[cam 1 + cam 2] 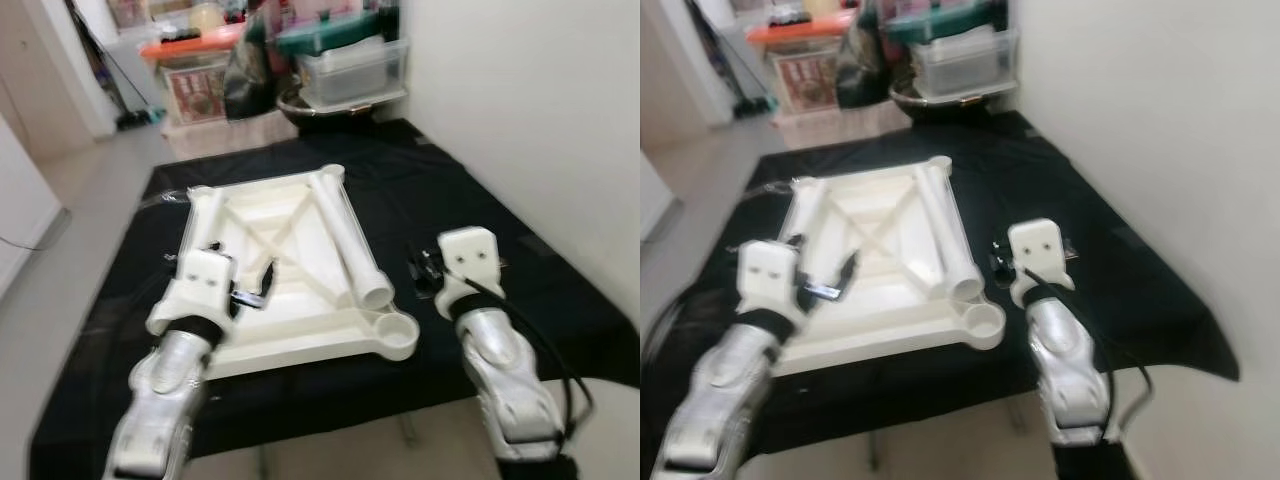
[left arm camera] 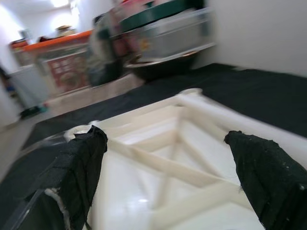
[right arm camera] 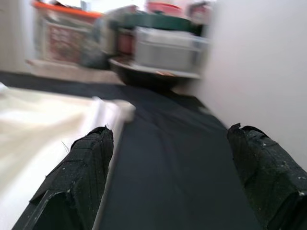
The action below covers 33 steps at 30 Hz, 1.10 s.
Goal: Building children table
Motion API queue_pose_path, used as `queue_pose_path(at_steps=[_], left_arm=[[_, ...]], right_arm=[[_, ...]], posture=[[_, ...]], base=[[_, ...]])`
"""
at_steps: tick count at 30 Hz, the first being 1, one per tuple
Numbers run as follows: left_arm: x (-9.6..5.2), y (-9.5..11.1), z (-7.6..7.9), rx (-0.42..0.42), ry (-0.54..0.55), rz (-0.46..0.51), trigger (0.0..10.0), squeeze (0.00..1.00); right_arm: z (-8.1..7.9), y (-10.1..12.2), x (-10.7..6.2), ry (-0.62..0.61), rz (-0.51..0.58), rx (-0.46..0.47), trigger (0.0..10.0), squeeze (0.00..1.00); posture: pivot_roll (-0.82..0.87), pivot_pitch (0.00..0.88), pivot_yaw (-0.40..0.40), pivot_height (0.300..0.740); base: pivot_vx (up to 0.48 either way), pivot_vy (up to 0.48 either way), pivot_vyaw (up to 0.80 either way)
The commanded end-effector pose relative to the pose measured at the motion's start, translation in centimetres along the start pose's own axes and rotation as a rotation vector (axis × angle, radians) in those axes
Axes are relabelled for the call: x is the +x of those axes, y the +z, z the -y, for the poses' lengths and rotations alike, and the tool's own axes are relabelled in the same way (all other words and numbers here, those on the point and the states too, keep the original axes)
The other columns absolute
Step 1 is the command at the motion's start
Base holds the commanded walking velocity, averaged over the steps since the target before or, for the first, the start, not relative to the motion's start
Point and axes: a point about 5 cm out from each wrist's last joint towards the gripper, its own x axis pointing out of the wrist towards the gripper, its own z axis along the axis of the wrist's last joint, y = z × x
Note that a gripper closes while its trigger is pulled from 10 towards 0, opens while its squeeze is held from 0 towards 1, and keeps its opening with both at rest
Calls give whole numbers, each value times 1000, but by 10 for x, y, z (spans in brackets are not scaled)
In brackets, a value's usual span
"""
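Tabletop [image 1: 300, 300]: upside down on the black cloth [image 1: 500, 220], two legs [image 1: 345, 240] lying on it.
My left claw [image 2: 165, 163]: spread wide over tabletop.
My right claw [image 3: 170, 167]: spread wide, beside tabletop, over cloth.
Beyond tabletop: bins [image 1: 350, 65].

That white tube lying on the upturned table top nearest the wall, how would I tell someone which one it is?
Find the black cloth over the low table, then the white plastic table top lying upside down on it. Two white tubular legs rest on it; yours is the long white tube on the robot's right, its open end beside the round corner socket.
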Motion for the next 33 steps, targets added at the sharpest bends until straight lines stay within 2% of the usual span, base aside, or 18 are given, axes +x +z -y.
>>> queue_pose_path(at_steps=[1, 3, 6, 11, 12, 13, 16, 17, 20, 22, 23, 26, 29, 33], left_arm=[[-3, -8, -8, 6, 41, -34, 10000, 0], [-3, -8, -7, 1, 43, -36, 10000, 0], [-3, -12, -8, 22, 62, -56, 10000, 0], [-6, -18, -12, 36, 82, -81, 10000, 0], [-8, -21, -13, 36, 95, -104, 10000, 0], [-8, -21, -13, 36, 95, -104, 10000, 0], [-12, -26, -10, 47, 89, -127, 10000, 0], [-11, -26, -10, 50, 92, -127, 10000, 0], [-10, -26, -11, 52, 100, -128, 10000, 0], [-10, -26, -11, 52, 100, -128, 10000, 0], [-9, -27, -12, 57, 107, -131, 10000, 0], [-8, -29, -13, 60, 114, -135, 10000, 0], [-8, -29, -12, 62, 122, -136, 10000, 0], [-8, -29, -13, 65, 132, -131, 10000, 0]], right_arm=[[-10, -1, 4, 43, -19, 39, 10000, 0], [-10, -1, 4, 42, -22, 43, 10000, 0], [-12, 1, 10, 60, -57, 113, 10000, 0], [-15, 2, 14, 87, -117, 145, 10000, 0], [-17, 1, 15, 130, -164, 169, 10000, 0], [-17, 1, 15, 130, -164, 169, 10000, 0], [-24, 1, 17, 254, -299, 218, 10000, 0], [-25, 3, 17, 288, -334, 260, 10000, 0], [-26, 9, 17, 349, -372, 328, 10000, 0], [-26, 9, 17, 349, -372, 328, 10000, 0], [-26, 14, 17, 398, -401, 368, 10000, 0], [-23, 20, 17, 467, -449, 346, 10000, 0], [-7, 10, 19, 452, -528, 220, 10000, 0], [1, 2, 19, 432, -579, 155, 10000, 0]], posture=[[5, 0, 40, 740], [5, 0, 40, 740], [7, 0, 39, 740], [11, 0, 36, 740], [12, 0, 33, 740], [12, 0, 33, 740], [11, 0, 26, 740], [11, 0, 22, 740], [4, 0, 19, 740], [4, 0, 19, 740], [1, 0, 17, 740], [-5, 0, 10, 740], [-2, 0, 0, 740], [2, 0, -8, 740]], base=[[330, 0, 0], [165, 0, 0], [0, 0, 0], [0, 0, 0], [0, 0, 0], [0, 0, 0], [0, 0, 0], [0, 0, 0], [0, 0, 0], [0, 0, 0], [0, 0, 0], [0, 0, 0], [0, 0, 0], [0, 0, 0]])
